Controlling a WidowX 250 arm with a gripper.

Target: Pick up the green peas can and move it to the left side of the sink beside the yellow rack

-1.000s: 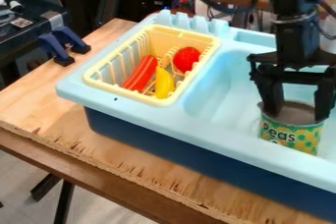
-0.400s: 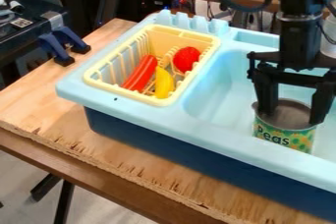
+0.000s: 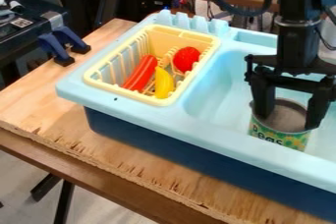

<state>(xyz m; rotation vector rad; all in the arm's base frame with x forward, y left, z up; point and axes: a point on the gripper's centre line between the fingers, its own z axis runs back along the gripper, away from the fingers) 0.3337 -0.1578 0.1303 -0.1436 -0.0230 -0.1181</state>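
The black gripper [image 3: 289,122] hangs over the right part of the sink [image 3: 220,80], above the open top of a green-and-yellow can [image 3: 290,140]. It is open, its fingers wide apart. The left finger overlaps the can's opening near the left rim, and the right finger covers the right rim; whether they press on the can is unclear. The can is upright or nearly so, its lower front hidden by the sink's front edge. A yellow basket [image 3: 95,78] at the sink's left holds a red sausage [image 3: 140,73], a yellow banana [image 3: 163,82] and a red ball-shaped piece [image 3: 186,58].
The light blue sink unit has a dark blue base [image 3: 154,142] and stands on a wooden board [image 3: 39,105]. Blue-handled clamps [image 3: 62,46] grip the board's back left edge. Black equipment [image 3: 23,26] stands at the upper left.
Gripper and can have both shifted a little to the left, and more of the can's lower front is hidden by the sink's edge. The basket and its contents have not moved.
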